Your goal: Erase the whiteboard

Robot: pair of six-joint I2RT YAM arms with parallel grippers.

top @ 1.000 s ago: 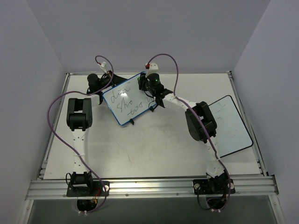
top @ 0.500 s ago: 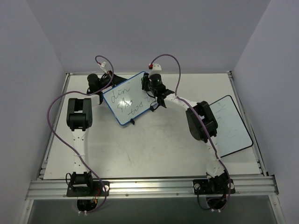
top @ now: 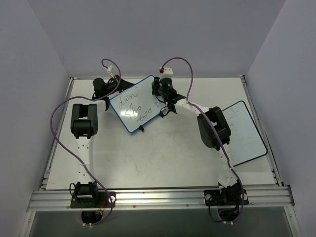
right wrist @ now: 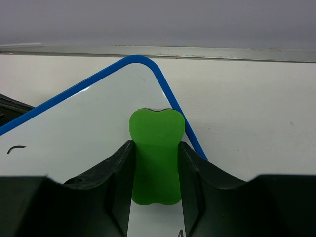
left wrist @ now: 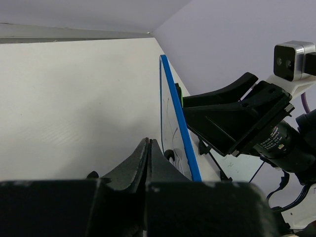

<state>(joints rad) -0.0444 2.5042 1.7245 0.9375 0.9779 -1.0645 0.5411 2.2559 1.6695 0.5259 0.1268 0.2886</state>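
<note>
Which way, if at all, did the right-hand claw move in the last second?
Yes. The right gripper, shut on the green eraser at the whiteboard's corner, has shifted slightly right, toward the black-framed board.

The whiteboard (top: 134,104) bears handwriting that can be partly read.

White arms (top: 81,154), blk joints (top: 84,120), seemingly purple cables (top: 52,120).

Erasing job under way: a small rectangular white board with a blue rounded-corner frame (top: 137,104) stands tilted up on edge, turned diagonally, at the far middle of the pale table (top: 148,158). Black handwriting crosses its face; small black feet (top: 140,129) show along its near edge.
</note>
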